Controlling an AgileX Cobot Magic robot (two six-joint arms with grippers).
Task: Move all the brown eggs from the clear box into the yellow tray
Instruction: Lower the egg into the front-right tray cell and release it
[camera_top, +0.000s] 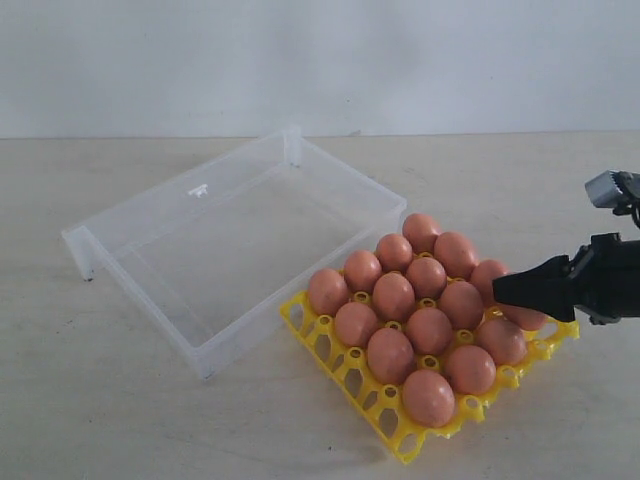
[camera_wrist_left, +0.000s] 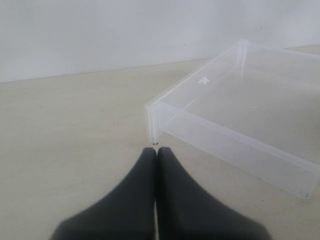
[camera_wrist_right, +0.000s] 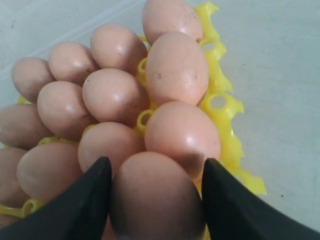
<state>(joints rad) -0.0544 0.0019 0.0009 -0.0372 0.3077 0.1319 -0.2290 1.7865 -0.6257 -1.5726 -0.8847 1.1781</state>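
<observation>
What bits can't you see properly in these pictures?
- Exterior view: the right gripper covers part of one egg in the tray; its arm is cut off by the picture's edge.
- Right wrist view: that egg is cut off by the edge; whether the fingers squeeze it is unclear.
- Left wrist view: the box runs off the edge; the shut left gripper is blurry.

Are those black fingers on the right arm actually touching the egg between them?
Touching. The right wrist view shows the fingers lying flush against both sides of the egg, with no gap visible on either side.
</observation>
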